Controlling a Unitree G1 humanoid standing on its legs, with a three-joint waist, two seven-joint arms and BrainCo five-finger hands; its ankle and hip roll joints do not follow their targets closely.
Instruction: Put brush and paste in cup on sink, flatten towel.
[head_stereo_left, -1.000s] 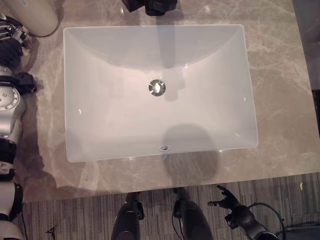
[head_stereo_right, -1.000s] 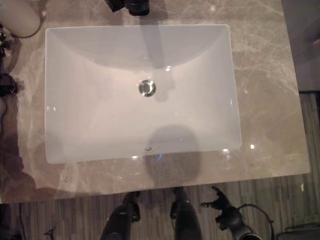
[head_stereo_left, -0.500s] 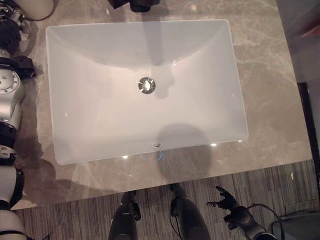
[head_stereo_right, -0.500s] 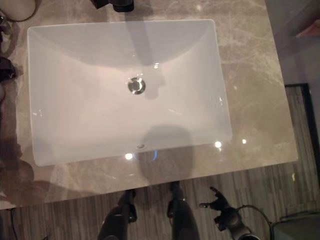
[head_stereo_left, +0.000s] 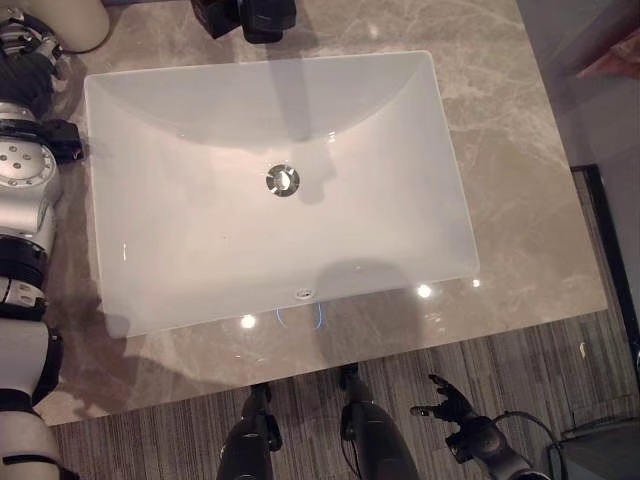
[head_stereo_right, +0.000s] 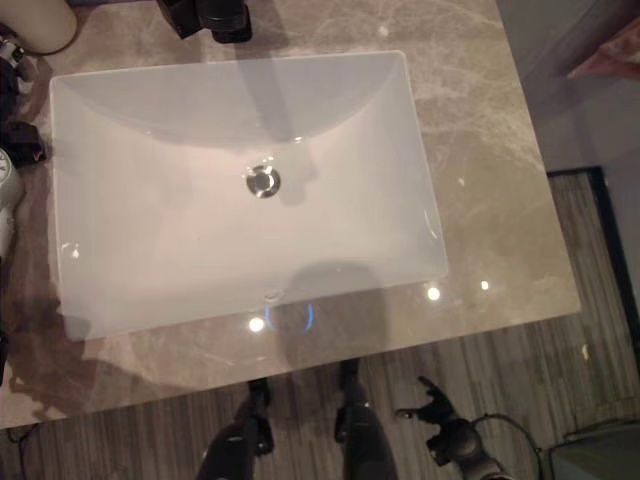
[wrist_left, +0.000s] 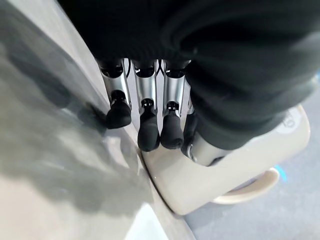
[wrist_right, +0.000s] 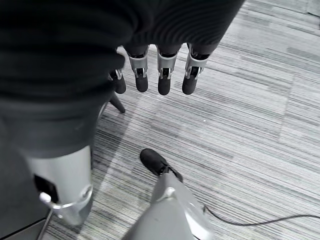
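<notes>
I am looking down on the white sink set in the marbled surface, its drain near the middle. The cup, cream and handled, is sitting off the sink's 10 o'clock corner, and my left hand is hanging just beside it with fingers curled nearly shut, grasping nothing. My right hand is idling low at 5 o'clock over the carpet, off the surface, fingers loosely spread and empty. I am judging the cup rigid, smooth and probably breakable, best taken round its body or by the handle. I cannot make out the brush, paste or towel anywhere; the dark fixture at 12 o'clock is cut off by the frame.
</notes>
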